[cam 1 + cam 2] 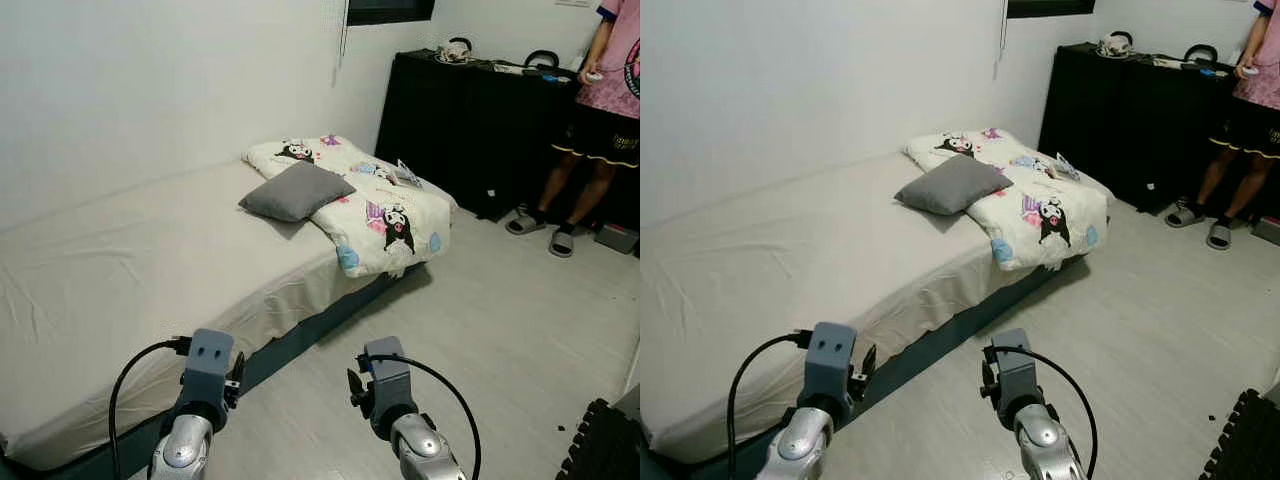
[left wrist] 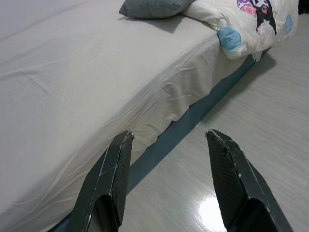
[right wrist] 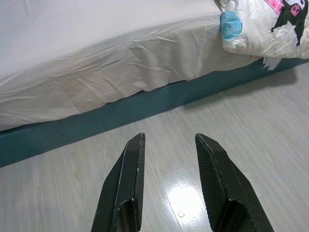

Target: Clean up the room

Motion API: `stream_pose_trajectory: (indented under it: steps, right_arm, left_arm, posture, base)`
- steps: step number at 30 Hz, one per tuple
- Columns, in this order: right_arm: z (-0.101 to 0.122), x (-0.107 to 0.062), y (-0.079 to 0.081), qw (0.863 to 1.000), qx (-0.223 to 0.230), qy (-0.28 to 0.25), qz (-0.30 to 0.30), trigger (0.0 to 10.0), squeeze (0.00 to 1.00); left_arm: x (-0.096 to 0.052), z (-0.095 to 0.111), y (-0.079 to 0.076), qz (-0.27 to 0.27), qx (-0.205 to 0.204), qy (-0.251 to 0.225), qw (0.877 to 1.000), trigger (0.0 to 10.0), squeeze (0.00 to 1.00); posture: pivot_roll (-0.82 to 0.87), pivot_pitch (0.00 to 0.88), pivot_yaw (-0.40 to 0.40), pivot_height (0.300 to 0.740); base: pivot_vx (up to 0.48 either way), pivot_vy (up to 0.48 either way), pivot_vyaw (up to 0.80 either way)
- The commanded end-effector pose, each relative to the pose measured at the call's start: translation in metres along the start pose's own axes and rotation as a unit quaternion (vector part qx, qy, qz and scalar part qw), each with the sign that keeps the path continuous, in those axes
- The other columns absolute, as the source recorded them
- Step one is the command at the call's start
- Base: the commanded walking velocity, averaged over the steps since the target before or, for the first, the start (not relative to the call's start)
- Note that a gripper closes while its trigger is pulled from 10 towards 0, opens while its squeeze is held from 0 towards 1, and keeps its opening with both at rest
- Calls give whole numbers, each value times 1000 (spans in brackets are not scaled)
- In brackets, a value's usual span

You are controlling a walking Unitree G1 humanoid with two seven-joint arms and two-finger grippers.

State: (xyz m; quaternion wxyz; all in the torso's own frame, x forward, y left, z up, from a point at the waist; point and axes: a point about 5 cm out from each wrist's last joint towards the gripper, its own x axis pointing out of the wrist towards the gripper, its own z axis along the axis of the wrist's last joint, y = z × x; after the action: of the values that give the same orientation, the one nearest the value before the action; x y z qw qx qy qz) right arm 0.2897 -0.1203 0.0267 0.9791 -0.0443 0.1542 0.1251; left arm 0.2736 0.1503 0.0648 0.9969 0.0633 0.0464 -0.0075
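Note:
A low bed (image 1: pixel 130 270) with a cream sheet runs along the white wall. A grey pillow (image 1: pixel 297 191) lies on it, overlapping a folded white cartoon-print blanket (image 1: pixel 385 215) that droops over the bed's far corner. Both arms are held low in front of me, beside the bed's near edge. My left gripper (image 2: pixel 169 137) is open over the bed's edge and blue base, nothing between its fingers. My right gripper (image 3: pixel 169 140) is open above the grey floor, also holding nothing.
A person (image 1: pixel 600 120) in a pink shirt and sandals stands at the far right by a black cabinet (image 1: pixel 470 120) with small items on top. Black foam mat (image 1: pixel 605 450) lies at the lower right. Pale wood floor spreads right of the bed.

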Motion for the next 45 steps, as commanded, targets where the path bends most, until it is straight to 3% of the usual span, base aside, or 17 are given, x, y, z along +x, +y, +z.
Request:
stream_pose_trajectory:
  steps: [1, 45]
  right_arm:
    - [-1, -1, -1, 1000, 0, 1, -1, 10000, 0]
    - [-2, -1, 1, 1000, -5, 5, 6, 10000, 0]
  left_arm:
    - [-1, 0, 0, -2, -9, -3, 1000, 10000, 0]
    - [0, 3, 2, -1, -16, -8, 1000, 10000, 0]
  posture:
    - [-12, 57, -52, 735]
    - [-8, 53, -59, 735]
  base:
    - [0, 0, 0]
    - [254, 0, 0]
